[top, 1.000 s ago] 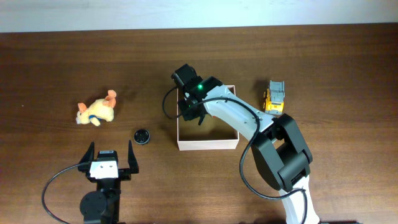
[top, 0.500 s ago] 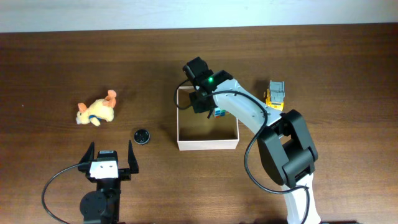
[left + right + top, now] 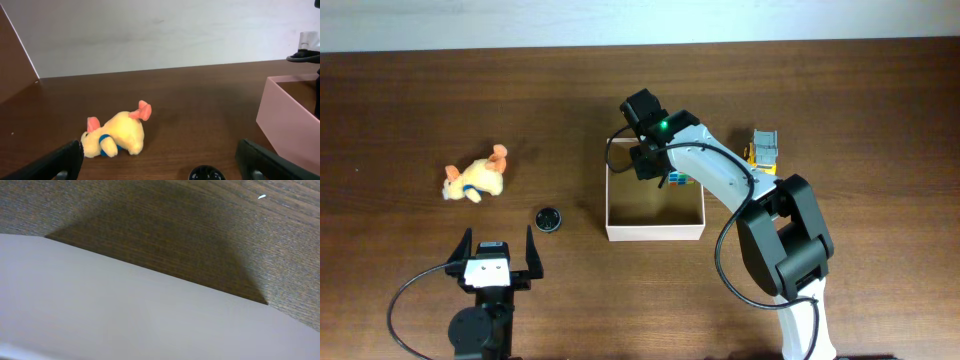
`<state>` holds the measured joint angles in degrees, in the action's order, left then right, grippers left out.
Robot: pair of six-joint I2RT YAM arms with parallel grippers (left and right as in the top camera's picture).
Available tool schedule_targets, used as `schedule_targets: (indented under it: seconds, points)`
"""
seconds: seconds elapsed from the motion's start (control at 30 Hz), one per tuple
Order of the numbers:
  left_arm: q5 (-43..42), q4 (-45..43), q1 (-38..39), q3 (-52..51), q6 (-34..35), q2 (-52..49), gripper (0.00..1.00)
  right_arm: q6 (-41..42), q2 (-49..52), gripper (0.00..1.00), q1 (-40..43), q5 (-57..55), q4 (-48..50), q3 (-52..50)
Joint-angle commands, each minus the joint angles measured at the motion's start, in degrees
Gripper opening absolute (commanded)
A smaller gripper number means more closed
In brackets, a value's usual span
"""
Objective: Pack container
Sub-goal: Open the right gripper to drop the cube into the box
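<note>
Container sat mid-table. Right gripper hung over the middle of its back part, fingers clenched; couldn't tell whether they held anything. Small colourful item was inside, at the right gripper's fingers. Left gripper was near the table's front edge, fingers spread wide. Plush toy lay towards the left edge.

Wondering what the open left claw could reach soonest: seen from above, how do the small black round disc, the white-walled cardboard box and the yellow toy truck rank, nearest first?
1. Small black round disc, just ahead-right of the left gripper.
2. White-walled cardboard box, mid-table.
3. Yellow toy truck, beyond the box, far right.
</note>
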<state>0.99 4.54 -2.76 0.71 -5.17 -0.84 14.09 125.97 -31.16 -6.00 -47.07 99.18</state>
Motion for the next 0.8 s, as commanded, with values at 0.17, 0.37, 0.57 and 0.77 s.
schedule_targets:
  seconds: [0.17,0.37,0.57,0.77]
  points:
    - [-0.4,0.2,-0.4,-0.2,-1.1,0.4,0.99,-0.6,0.5,0.38,0.4,4.3,-0.7,1.2]
    - [-0.4,0.2,-0.4,-0.2,-1.1,0.4,0.99,-2.6,-2.8,0.45,0.4,7.5,-5.3,6.5]
    - [-0.4,0.2,-0.4,-0.2,-1.1,0.4,0.99,-3.6,-4.6,0.48,0.4,9.5,-13.6,14.8]
    - [-0.4,0.2,-0.4,-0.2,-1.1,0.4,0.99,-3.8,-6.4,0.50,1.4,5.6,-20.5,23.1]
